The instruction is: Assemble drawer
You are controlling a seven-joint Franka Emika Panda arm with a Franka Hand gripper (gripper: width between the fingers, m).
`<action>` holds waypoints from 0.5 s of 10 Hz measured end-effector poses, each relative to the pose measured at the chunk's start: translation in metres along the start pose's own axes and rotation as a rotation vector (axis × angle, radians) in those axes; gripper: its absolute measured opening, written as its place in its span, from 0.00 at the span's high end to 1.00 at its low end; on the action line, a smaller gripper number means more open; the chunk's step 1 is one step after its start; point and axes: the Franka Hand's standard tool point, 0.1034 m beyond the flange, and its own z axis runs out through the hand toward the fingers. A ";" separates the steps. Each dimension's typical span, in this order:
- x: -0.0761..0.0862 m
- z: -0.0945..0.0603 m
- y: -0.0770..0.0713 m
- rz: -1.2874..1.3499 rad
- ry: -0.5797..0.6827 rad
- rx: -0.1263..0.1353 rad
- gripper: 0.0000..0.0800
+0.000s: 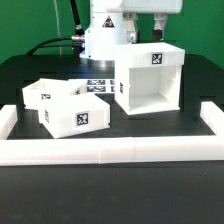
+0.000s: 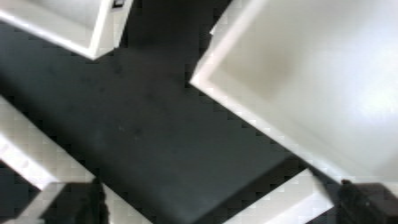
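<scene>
**Exterior view.** On the black tabletop (image 1: pixel 30 70) the drawer lies in three separate parts. The tall housing (image 1: pixel 150 85) stands upright toward the exterior view's right. Its open face is turned to the camera and a square tag (image 1: pixel 156 57) sits on its top. To the exterior view's left are the two open-top trays. The front tray (image 1: pixel 80 118) carries a tag on its near wall. The rear tray (image 1: pixel 42 95) is just behind and beside it; I cannot tell whether they touch. Both trays stand apart from the housing. The marker board (image 1: pixel 100 88) lies flat between the trays and the housing. A long low white rail (image 1: pixel 110 151) runs along the near edge, with a short arm turning back at each end. The robot base (image 1: pixel 105 35) rises behind, and the claw (image 1: pixel 147 30) hangs above the housing without touching it. Its opening is not clear from here.

**Wrist view.** The claw (image 2: pixel 210 205) is spread wide. Its two dark fingers (image 2: pixel 80 205) are far apart, with mostly bare tabletop (image 2: pixel 160 130) between them. A broad white panel (image 2: pixel 320 80) fills one side and a smaller white piece (image 2: pixel 63 25) shows at a corner. The blur hides which drawer parts these are.
</scene>
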 end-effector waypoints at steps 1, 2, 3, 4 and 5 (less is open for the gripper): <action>0.000 0.000 0.000 0.053 0.000 0.000 0.19; 0.000 0.000 0.000 0.117 0.000 0.001 0.19; -0.002 0.001 -0.004 0.235 0.000 0.012 0.19; -0.007 0.002 -0.013 0.363 -0.002 0.031 0.19; -0.005 0.001 -0.025 0.479 -0.008 0.037 0.19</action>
